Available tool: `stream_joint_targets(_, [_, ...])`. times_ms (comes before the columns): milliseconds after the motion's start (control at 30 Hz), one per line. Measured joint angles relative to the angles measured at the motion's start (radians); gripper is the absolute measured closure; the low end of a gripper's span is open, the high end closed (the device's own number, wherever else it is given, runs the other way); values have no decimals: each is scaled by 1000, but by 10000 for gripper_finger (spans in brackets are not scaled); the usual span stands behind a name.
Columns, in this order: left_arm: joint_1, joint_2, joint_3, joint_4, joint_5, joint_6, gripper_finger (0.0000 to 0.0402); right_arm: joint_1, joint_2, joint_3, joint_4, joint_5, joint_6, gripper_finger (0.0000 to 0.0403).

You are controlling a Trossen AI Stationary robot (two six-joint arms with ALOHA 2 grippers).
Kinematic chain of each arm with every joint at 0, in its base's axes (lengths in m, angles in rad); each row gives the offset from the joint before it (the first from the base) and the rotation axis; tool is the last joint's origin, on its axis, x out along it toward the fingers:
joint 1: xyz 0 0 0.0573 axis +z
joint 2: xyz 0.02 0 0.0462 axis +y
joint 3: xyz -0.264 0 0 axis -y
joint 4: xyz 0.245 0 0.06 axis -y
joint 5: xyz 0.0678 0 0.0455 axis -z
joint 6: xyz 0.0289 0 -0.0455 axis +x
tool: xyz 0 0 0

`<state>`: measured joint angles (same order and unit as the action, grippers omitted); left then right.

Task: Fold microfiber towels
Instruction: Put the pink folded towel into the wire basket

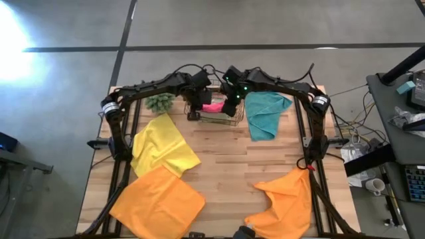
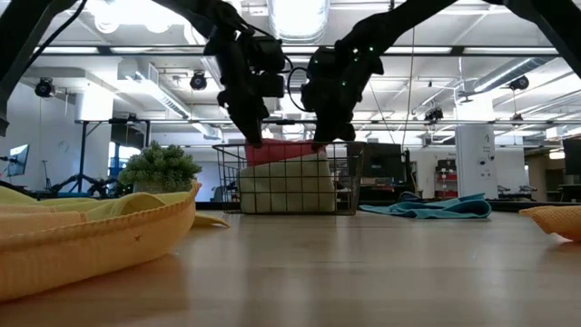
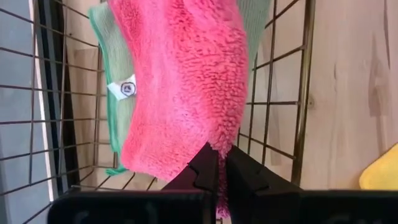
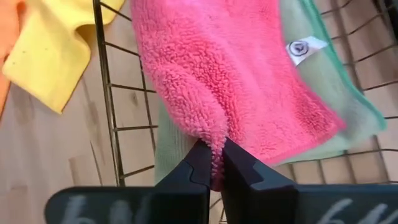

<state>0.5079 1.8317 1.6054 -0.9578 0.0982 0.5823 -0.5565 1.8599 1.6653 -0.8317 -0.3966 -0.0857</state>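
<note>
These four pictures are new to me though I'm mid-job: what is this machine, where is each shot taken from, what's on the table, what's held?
It is a two-armed robot at a wooden table. One picture looks straight down, one looks level across the tabletop, and two come from cameras on the wrists.

At the table's far edge stands a black wire basket, with a folded sage green microfiber towel in it. The left gripper and the right gripper each pinch an edge of a fuzzy pink microfiber towel over that basket.

Loose on the table lie a yellow towel, two orange towels and a teal towel. A fuzzy green plant ball sits beside the basket.
</note>
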Motion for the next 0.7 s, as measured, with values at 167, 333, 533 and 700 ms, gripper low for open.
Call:
stream_joint_targets(167, [0, 0, 0, 14, -19, 0, 400, 5, 5, 0, 0, 1, 0, 375])
stream_joint_targets(333, [0, 0, 0, 14, -46, 0, 368, 5, 5, 0, 1, 3, 0, 331])
stream_joint_targets(533, [-1, -7, 0, -39, -47, 0, 311, 4, -24, 0, -35, -7, 33, 276])
stream_joint_targets(700, [-1, -43, 6, -41, -50, 0, 272, 4, -89, 0, -49, -11, 20, 254])
